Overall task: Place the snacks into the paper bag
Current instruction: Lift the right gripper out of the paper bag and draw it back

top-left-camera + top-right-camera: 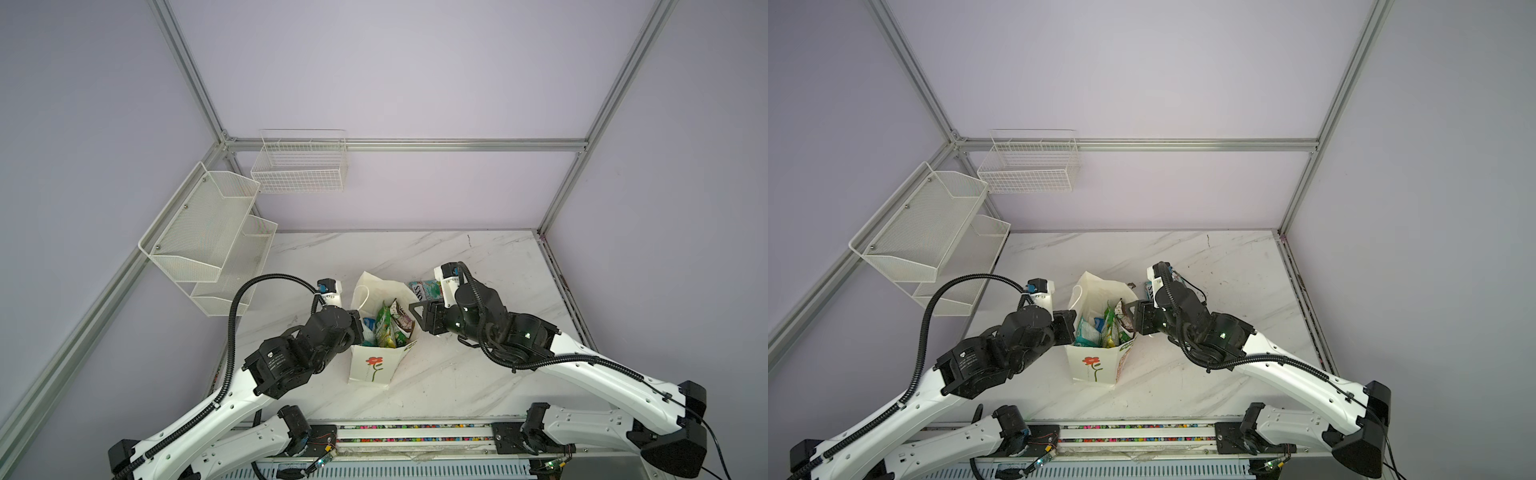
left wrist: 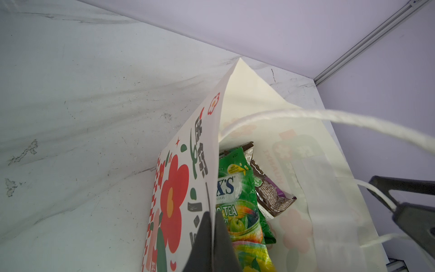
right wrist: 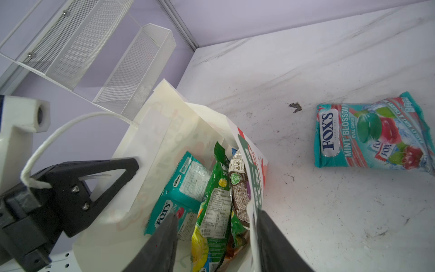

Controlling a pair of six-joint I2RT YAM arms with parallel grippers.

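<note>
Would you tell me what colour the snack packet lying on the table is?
The packet is teal; the right wrist view shows it best.

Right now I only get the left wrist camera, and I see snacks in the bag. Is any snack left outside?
Observer: Yes. One teal FOX'S packet lies flat on the table, beside the paper bag, on the right arm's side.
Operator: Is there a teal one inside too? I only see green and brown.
Observer: Yes, a second teal pouch stands inside, next to the green pouch.
Operator: What's the right pincer doing?
Observer: The right pincer is open at the bag's rim. One finger seems to be inside the wall and one outside.
</note>
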